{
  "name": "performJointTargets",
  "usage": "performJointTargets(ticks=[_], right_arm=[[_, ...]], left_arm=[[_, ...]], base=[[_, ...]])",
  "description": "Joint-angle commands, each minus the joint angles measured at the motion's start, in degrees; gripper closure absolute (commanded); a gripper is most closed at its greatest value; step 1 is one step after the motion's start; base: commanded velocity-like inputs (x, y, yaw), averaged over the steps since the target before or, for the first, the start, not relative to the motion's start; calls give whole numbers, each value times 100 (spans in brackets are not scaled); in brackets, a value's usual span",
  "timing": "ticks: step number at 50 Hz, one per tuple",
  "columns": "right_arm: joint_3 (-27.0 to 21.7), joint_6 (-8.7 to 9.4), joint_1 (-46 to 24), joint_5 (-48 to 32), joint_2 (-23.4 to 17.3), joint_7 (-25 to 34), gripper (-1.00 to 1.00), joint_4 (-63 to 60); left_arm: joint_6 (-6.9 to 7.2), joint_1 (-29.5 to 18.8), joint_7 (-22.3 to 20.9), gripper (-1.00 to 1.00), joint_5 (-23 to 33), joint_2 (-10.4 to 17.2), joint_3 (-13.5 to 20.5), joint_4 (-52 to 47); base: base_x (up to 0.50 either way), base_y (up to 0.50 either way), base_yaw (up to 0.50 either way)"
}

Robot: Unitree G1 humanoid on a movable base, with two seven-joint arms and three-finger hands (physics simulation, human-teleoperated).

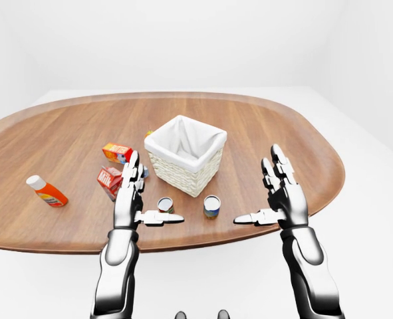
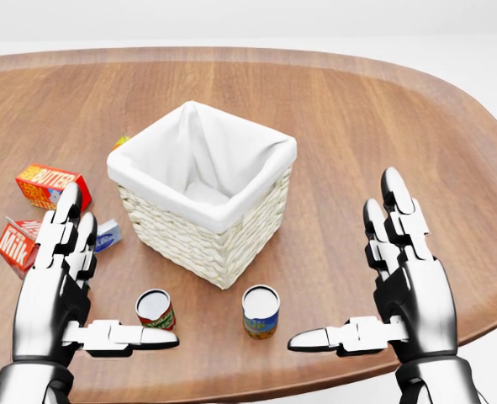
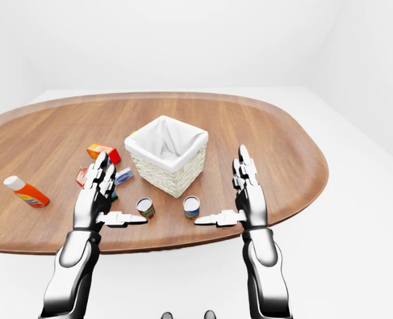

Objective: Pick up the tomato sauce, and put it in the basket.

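The tomato sauce (image 2: 155, 309), a small red and green can with an open white top, stands upright on the wooden table (image 2: 383, 109) near the bottom of the head view. It sits just below the wicker basket (image 2: 189, 240), which has a white cloth lining. My left hand (image 2: 118, 278) hovers open, its thumb tip just under the can without touching it. My right hand (image 2: 341, 265) is open too, at the right, apart from everything. Nothing is held.
A blue-labelled can (image 2: 261, 311) stands just right of the tomato sauce. Left of the basket lie a butter box (image 2: 42, 185), a milk carton (image 2: 17, 244) and a small blue-white box (image 2: 108, 236). An orange bottle (image 1: 44, 191) lies far left. The table edge runs just below my hands.
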Motion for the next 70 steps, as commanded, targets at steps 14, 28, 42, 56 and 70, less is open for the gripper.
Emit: performJointTargets(ticks=[14,28,42,56,70], right_arm=[[-4,0,-75,-69,3,-66,-100,1],[8,0,50,130,13,101,-100,-181],[-18,0,-20,70,10,26,-100,-126],[21,0,0,23,28,-20,-100,-54],[32,0,16,13,29,-42,-100,-74]], left_arm=[[0,41,-35,-100,-26,7,-25,-115],[0,84,-46,-100,-24,6,-25,-209],[0,69,-46,-100,-20,8,-24,-206],[0,39,-31,-100,-2,7,-30,-84],[0,59,-36,-100,15,7,-41,-67]], base=[[11,0,0],[14,0,0],[38,0,0],[0,0,0],[0,0,0]])
